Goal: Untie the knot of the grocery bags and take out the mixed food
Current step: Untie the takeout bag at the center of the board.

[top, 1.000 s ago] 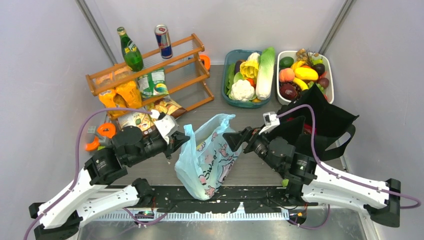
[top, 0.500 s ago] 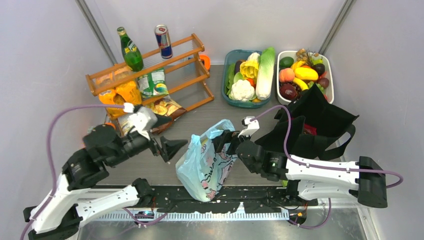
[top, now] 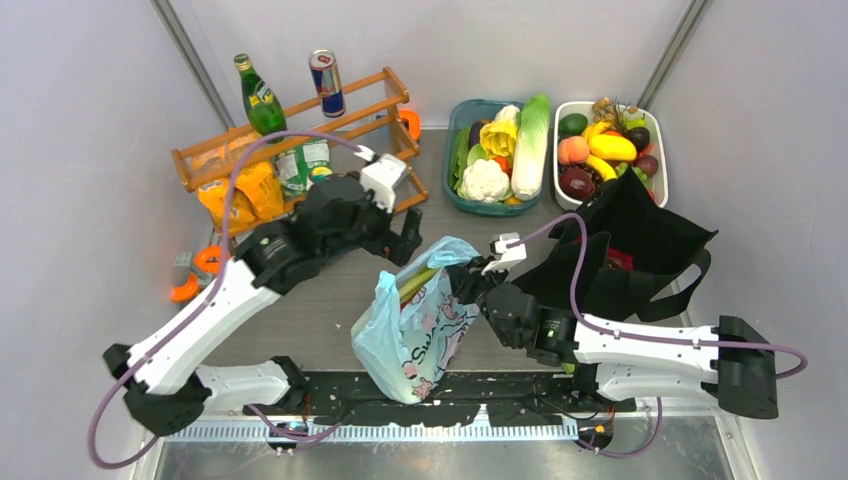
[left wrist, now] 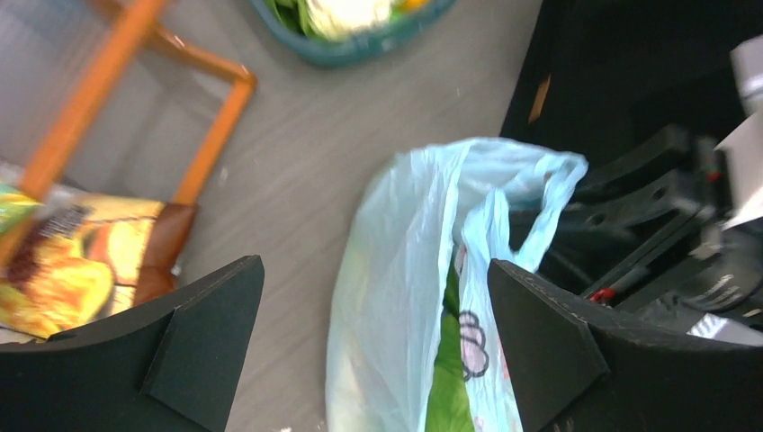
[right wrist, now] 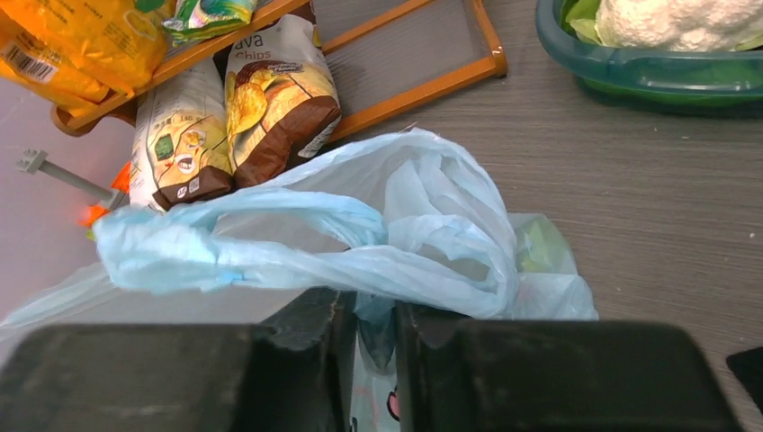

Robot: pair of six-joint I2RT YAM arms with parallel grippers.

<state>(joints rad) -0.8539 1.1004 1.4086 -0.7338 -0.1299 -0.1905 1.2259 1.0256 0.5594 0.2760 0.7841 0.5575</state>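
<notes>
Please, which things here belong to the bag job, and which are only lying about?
Job: light-blue plastic bag, green food inside it, black tote, right gripper pinching the bag, open left gripper above it.
Lying about: wooden rack, green bottle, drink can, vegetable tub, fruit tray.

The light-blue plastic bag stands at the middle of the table, close to its near edge, with something yellow-green showing in its loose mouth. The left gripper hangs just beyond the bag's far-left rim. The right gripper is against the bag's right rim, its fingertips lost in the plastic. A black tote sits to the right. At the far side are a wooden rack, a teal tub of vegetables and a white tub of fruit.
</notes>
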